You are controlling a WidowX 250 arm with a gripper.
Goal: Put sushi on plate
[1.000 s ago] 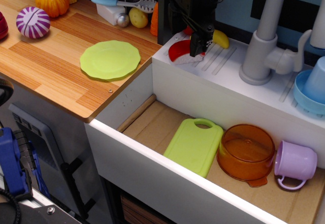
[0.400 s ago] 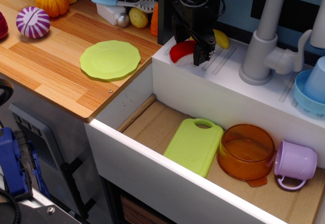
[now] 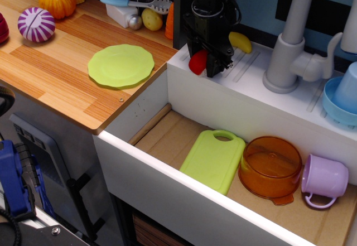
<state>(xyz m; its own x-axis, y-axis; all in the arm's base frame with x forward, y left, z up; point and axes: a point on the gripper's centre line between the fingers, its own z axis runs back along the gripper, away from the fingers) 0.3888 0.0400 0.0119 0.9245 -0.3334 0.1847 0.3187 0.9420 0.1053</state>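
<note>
My black gripper (image 3: 204, 63) hangs over the left end of the white sink ledge (image 3: 245, 76), shut on the sushi (image 3: 197, 62). Its glossy red top and a little of its white base show between the fingers, still on the ledge. The round lime-green plate (image 3: 121, 64) lies flat on the wooden counter (image 3: 56, 67), to the left of the gripper and a little nearer the camera, with nothing on it.
A yellow banana (image 3: 241, 41) lies on the ledge behind the gripper. A grey faucet (image 3: 290, 45) stands to the right. In the sink lie a lime-green cutting board (image 3: 213, 160), an orange pot (image 3: 270, 168) and a purple cup (image 3: 324, 180). Toy vegetables and a brush sit at the counter's back.
The gripper closed on the sushi on the ledge; the sushi has tipped so less of its white base shows. The plate has not moved.
</note>
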